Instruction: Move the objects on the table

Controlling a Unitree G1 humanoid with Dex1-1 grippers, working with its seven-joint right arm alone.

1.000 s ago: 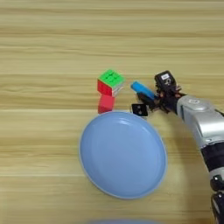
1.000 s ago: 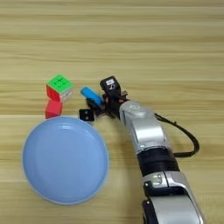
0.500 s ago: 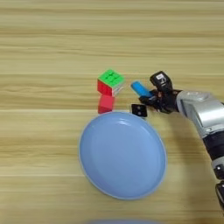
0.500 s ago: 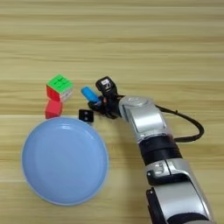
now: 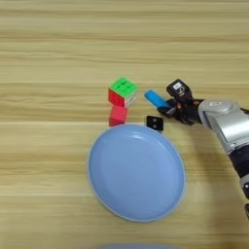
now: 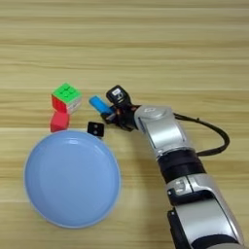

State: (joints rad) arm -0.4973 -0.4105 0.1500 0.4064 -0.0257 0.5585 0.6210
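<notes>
Wooden surface [image 5: 58, 58]: light planks, it carries all things.
Block [image 5: 156, 98]: blue, flat, just right of the puzzle cube; its right end is at the claw.
Claw [image 5: 171, 103]: black fingers at the block's right end; pinching or only touching, I cannot tell.
Puzzle cube [image 5: 122, 91]: green top, red side.
Red cube [image 5: 118, 115]: just below the puzzle cube, near the plate's rim.
Plate [image 5: 104, 194]: big, blue, round.
Black-white piece [image 5: 154, 123]: between block and plate.

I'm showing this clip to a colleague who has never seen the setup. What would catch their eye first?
The large round blue plate dominates the near half of the table. Just beyond its far rim sit a puzzle cube with green top and red side, a plain red cube in front of it, and a small black-and-white square piece. To the right, the silver right arm's gripper meets the blue block.
</notes>
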